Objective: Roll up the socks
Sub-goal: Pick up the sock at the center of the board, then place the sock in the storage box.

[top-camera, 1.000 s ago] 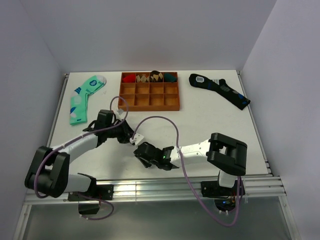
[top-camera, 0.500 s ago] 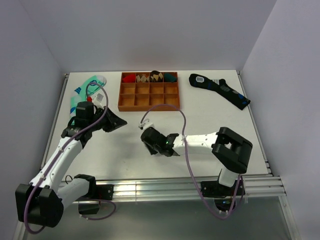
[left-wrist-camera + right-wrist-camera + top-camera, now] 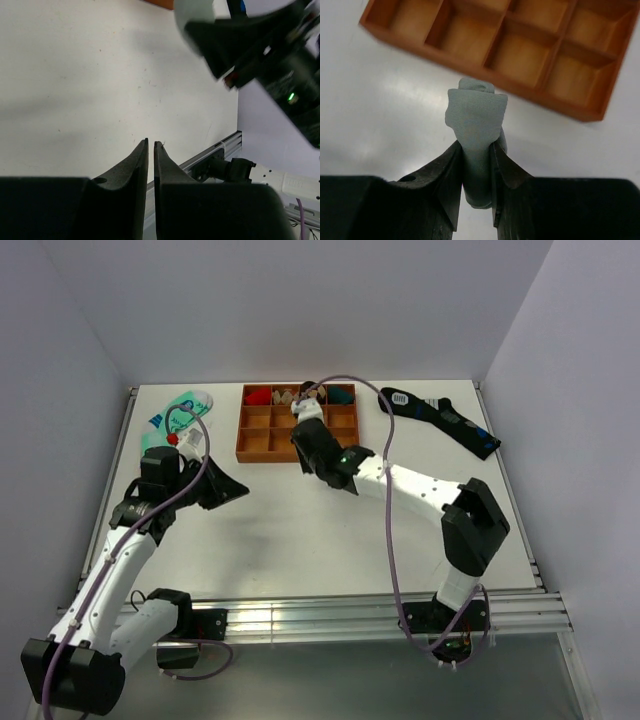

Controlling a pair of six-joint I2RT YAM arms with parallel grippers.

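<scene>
My right arm (image 3: 410,485) stretches far and to the left, from its base at the near right all the way to the wooden tray (image 3: 260,455), with its elbow bent on the right side. My left arm (image 3: 115,550) leans up along the left side of the counter (image 3: 300,530), and its tip points right. From above I can't see the socks, because the right arm's wrist covers them. The right wrist camera shows them well. The socks (image 3: 476,117) are a small grey roll, and the right jaws are clamped on its lower part. The roll is just on the near side of the tray's front wall. It doesn't touch the counter. The left wrist camera shows the left jaws almost together, with only a thin slit and nothing in them. The top view shows the mint-green sock (image 3: 190,402) at the far left and the dark sock (image 3: 440,418) at the far right.
</scene>
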